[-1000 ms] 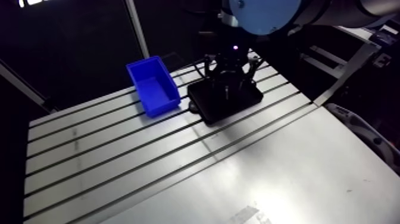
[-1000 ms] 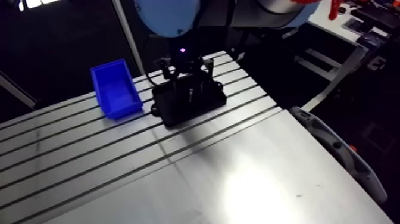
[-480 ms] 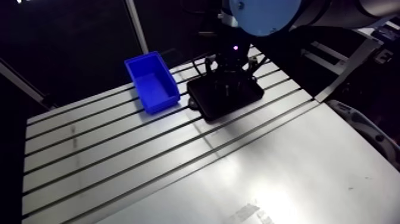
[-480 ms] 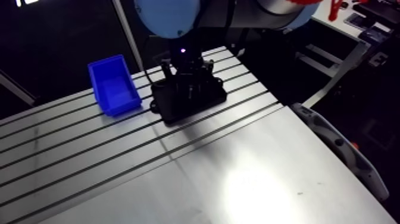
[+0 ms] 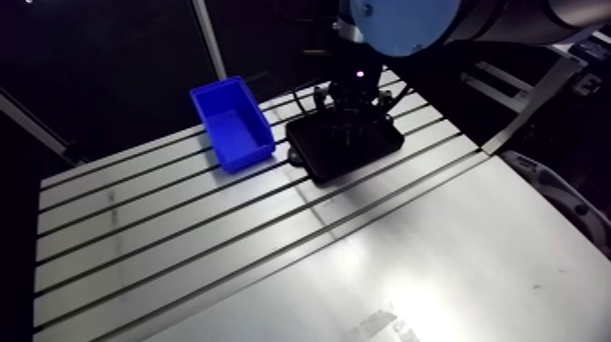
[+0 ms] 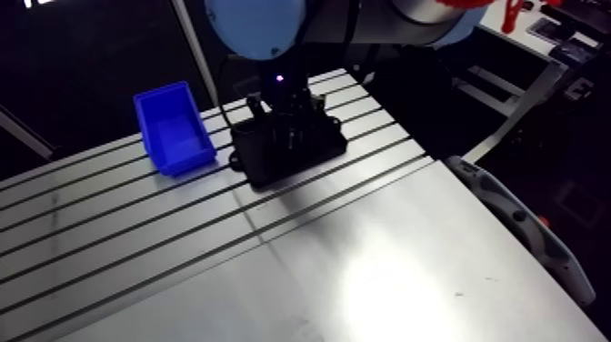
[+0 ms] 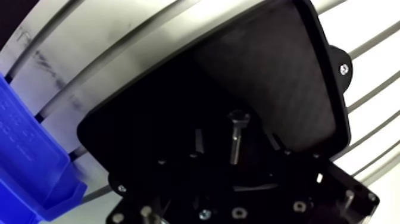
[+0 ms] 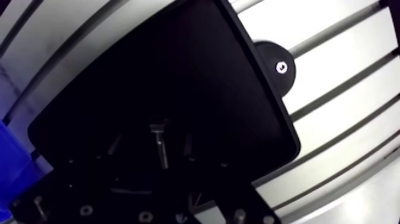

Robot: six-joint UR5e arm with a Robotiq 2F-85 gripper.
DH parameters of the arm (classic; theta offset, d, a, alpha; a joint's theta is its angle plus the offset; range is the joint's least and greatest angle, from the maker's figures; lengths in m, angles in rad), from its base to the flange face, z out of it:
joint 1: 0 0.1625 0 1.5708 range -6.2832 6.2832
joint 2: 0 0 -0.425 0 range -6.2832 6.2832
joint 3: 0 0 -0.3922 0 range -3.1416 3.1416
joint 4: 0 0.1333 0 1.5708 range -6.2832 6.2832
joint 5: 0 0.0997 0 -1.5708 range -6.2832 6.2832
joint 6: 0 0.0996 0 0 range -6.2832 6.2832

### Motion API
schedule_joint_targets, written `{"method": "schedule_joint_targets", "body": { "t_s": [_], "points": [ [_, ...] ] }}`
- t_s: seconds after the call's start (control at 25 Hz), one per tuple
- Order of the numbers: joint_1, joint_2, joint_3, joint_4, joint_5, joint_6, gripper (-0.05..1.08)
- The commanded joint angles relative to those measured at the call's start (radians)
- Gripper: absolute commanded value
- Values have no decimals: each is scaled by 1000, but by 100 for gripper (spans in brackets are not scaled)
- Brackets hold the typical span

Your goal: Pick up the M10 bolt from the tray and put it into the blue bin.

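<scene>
Slight shift of the whole arm view is noted against the earlier frames, so the camera was carried along with the arm. The gripper (image 7: pixel 234 142) is seen a touch closer to the tray (image 7: pixel 268 71) than before. The spacing between bin (image 5: pixel 241 155) and tray is unchanged, and the bolt (image 8: pixel 161 146) cannot be made out in the arm view.

Current state:
- The gripper is positioned low over the tray, toward the tray's far side as seen in the arm view.
- In the wrist view the fingers (image 7: pixel 198 141) are only faintly made out against the black tray. They are held apart, one on each side of the bolt, with a gap left on both sides. The bolt is not clamped and nothing is grasped.
- The bolt is standing upright in the tray between the fingers. Its head is pointed up and its shank down.
- The tray is seated flat on the slotted table (image 5: pixel 182 227). A round tab with a screw (image 8: pixel 277 67) is seen sticking out from one tray edge.
- The bin is set just beside the tray on the table. A narrow strip of table is visible between them, and no contact is seen. The bin is upright with its opening up.
</scene>
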Motion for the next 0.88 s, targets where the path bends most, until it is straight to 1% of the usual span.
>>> {"method": "schedule_joint_targets", "body": {
  "t_s": [0.04,0.16,0.32,0.44,0.52,0.6,0.68,0.88],
  "points": [
    [-2,1,3,-1,0,0,48],
    [-2,1,5,-1,0,0,50],
    [-2,1,3,-4,0,0,55],
    [-2,1,3,-4,0,0,55],
    [-2,1,3,-4,2,0,59],
    [0,1,3,-13,2,0,60],
    [0,3,3,-15,0,0,63],
    [-2,1,2,-16,2,0,65]
  ]
}}
